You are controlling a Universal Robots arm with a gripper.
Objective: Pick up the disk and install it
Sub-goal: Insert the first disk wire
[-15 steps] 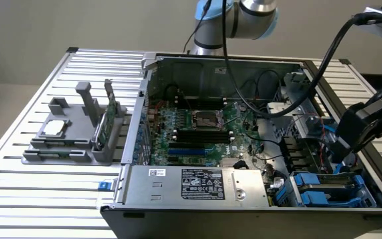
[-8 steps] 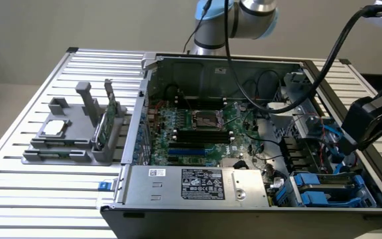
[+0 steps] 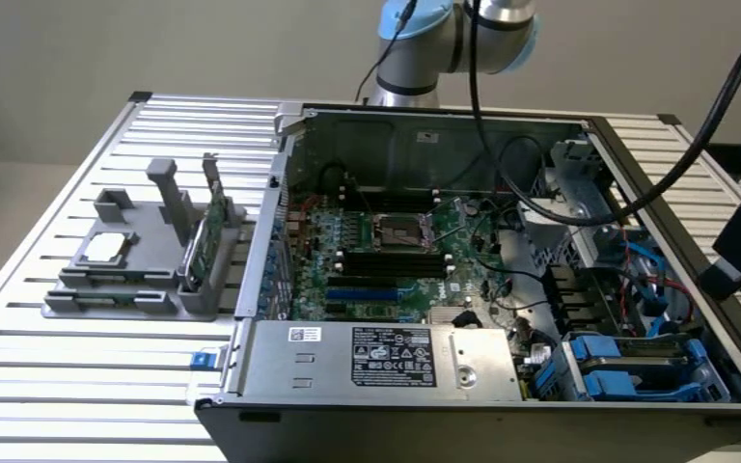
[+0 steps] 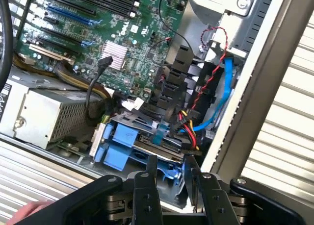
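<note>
Sitting flat in the corner drive bay of the computer case [image 3: 474, 114], the disk [image 4: 149, 147] looks installed, though whether it is fully seated cannot be told. The gripper [image 4: 170, 162] hovers well clear of it, jaws partly open and holding nothing.

Exterior view: is looking down from high and well back, taking in the whole open computer case [image 3: 474, 125] | Wrist view: is peering close from just behind the gripper [image 4: 170, 162], facing down past it | Shared: both are showing the blue drive bay [image 3: 635, 362] beyond the gripper and the motherboard [image 3: 397, 241] farther on.
</note>
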